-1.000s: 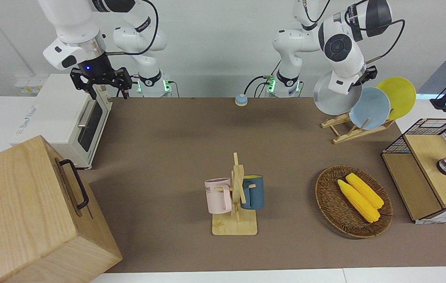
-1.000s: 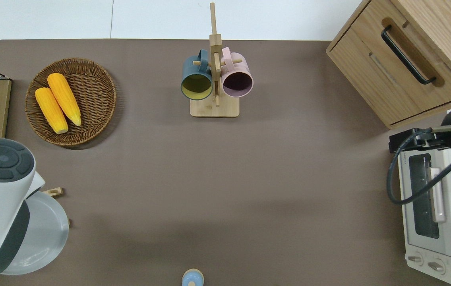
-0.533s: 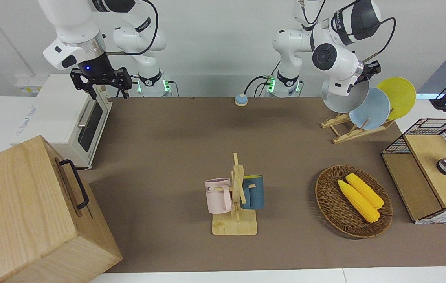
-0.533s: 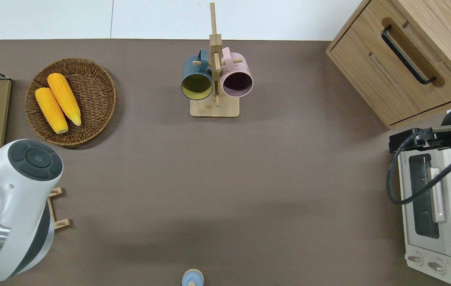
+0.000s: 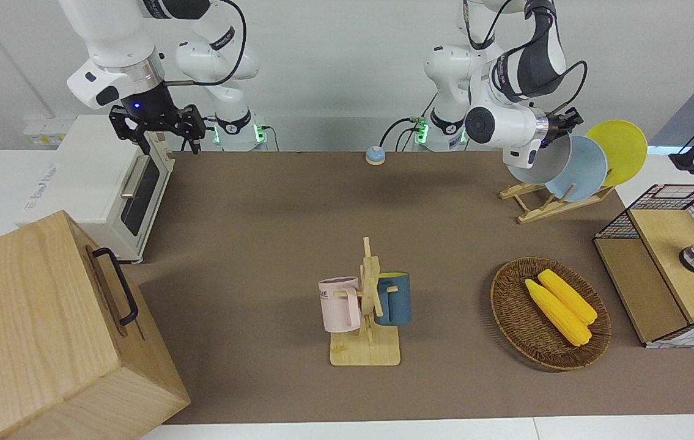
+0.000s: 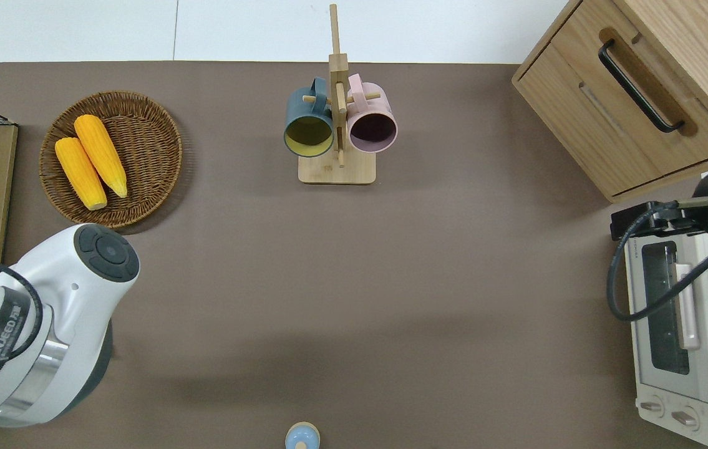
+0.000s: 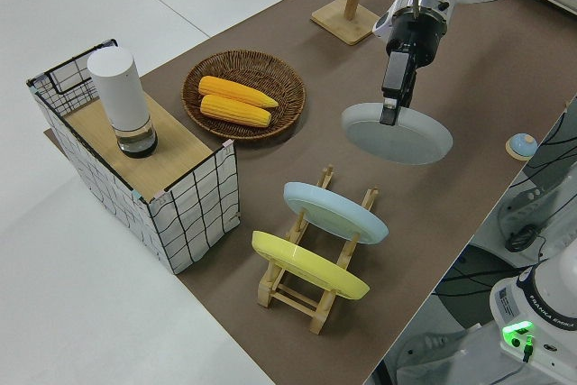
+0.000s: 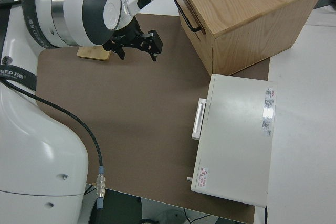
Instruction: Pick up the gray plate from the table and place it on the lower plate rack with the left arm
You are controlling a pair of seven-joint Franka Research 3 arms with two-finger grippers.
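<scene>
My left gripper [image 7: 389,114] is shut on the rim of the gray plate [image 7: 401,137] and holds it tilted in the air, above the table [image 5: 273,244]. In the front view the gray plate [image 5: 551,166] hangs close beside the light-blue plate [image 5: 588,168], above the low end of the wooden plate rack [image 5: 536,206]. The rack [image 7: 297,299] holds the light-blue plate [image 7: 335,212] and a yellow plate [image 7: 306,266]. In the overhead view my left arm [image 6: 48,337] hides the plate and the rack. My right gripper [image 5: 157,131] is parked and open.
A wicker basket [image 5: 509,318] with two corn cobs, a wire crate [image 5: 664,263] with a white cylinder on it, a mug stand [image 5: 366,318] with pink and blue mugs, a small blue bell [image 5: 375,155], a white toaster oven [image 5: 108,183], a wooden cabinet [image 5: 47,330].
My left arm has swung its wrist and carried the gray plate closer to the light-blue plate on the rack. The right arm has not moved.
</scene>
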